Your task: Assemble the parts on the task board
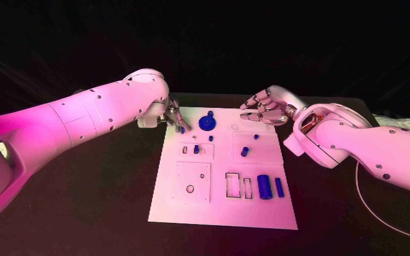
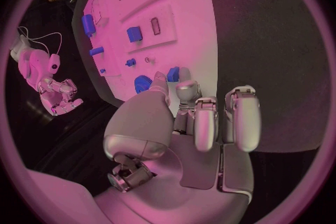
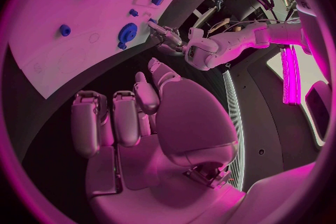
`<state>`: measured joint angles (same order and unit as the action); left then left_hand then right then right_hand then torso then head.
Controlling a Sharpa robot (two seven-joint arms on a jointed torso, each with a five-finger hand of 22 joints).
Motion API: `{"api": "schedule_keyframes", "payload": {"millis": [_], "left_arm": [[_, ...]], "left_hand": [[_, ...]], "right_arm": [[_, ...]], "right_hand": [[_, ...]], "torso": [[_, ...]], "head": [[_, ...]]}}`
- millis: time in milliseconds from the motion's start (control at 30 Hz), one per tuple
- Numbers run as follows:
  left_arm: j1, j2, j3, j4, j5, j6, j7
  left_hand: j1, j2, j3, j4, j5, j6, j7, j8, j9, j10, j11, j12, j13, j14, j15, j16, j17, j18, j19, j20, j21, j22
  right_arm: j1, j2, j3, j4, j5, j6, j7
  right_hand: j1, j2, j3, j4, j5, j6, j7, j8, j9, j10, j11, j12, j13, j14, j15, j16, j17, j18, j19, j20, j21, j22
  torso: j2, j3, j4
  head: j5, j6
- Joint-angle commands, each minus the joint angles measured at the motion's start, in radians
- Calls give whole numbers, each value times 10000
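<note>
In the head view the left hand (image 1: 173, 117) sits at the task board's (image 1: 214, 208) eleven o'clock corner, pinching a small blue part (image 1: 182, 129); the right hand (image 1: 266, 109) hovers off one o'clock, fingers curled on nothing. In the left wrist view that small blue part (image 2: 173, 73) shows only at the fingertips (image 2: 159, 79), a shallow hold I judge could tip or drop it. In the right wrist view the round blue part (image 3: 127, 32) lies close by, easily knocked.

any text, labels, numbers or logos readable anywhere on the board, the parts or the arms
None can be read. The task board shows only outlined recesses and holes, no print. The blue parts are plain. The left hand and right hand carry no legible marking.
</note>
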<state>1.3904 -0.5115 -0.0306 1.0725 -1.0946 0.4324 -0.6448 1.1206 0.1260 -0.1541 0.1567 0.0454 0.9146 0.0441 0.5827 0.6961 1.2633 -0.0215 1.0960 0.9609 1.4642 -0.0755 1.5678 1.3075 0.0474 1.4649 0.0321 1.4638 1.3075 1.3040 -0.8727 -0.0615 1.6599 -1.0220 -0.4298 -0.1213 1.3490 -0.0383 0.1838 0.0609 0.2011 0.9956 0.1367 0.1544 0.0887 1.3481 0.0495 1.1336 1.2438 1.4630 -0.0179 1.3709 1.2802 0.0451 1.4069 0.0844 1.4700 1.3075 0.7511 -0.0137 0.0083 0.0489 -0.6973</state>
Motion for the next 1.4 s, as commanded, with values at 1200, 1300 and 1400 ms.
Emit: {"api": "schedule_keyframes", "payload": {"millis": [1200, 1300, 1400], "left_arm": [[-47, -1713, -1, 2380, 1964, -1970, 312], [-148, -1957, -7, 2835, 1365, -2089, 458], [-264, -2096, -11, 3118, 817, -2142, 589]], "left_hand": [[2148, 910, 1902, -1754, 18, -329, -51, 82, 215, -47, -98, -172, -113, 1066, -131, 30, 2633, -116, 298, -116, -30, 1303], [2111, 862, 1950, -1783, 17, -308, -60, 103, 231, -26, -104, -170, -119, 1066, -134, 30, 2633, -117, 304, -119, -26, 1310], [2095, 832, 1968, -1796, 17, -297, -65, 112, 237, -18, -108, -171, -122, 1066, -135, 30, 2633, -107, 282, -120, -58, 1272]], "right_arm": [[-30, 37, -14, -81, 23, 373, 37], [-31, 32, -15, -80, 24, 370, 43], [-33, 29, -15, -79, 25, 361, 56]], "right_hand": [[-93, 19, -24, 24, 52, -50, 22, 42, -16, -50, 3, -44, -16, 467, -55, -43, -16, 117, -85, 34, -56, 102], [-93, 19, -24, 24, 52, -50, 22, 42, -16, -50, 3, -44, -16, 467, -55, -43, -16, 117, -85, 34, -56, 102], [-93, 19, -24, 24, 52, -50, 22, 42, -16, -50, 3, -44, -16, 467, -55, -43, -16, 117, -85, 34, -56, 102]], "torso": [[8, -15, 6], [0, -15, 10], [2, -14, 16]], "head": [[11, -30], [23, -42], [37, -42]]}}
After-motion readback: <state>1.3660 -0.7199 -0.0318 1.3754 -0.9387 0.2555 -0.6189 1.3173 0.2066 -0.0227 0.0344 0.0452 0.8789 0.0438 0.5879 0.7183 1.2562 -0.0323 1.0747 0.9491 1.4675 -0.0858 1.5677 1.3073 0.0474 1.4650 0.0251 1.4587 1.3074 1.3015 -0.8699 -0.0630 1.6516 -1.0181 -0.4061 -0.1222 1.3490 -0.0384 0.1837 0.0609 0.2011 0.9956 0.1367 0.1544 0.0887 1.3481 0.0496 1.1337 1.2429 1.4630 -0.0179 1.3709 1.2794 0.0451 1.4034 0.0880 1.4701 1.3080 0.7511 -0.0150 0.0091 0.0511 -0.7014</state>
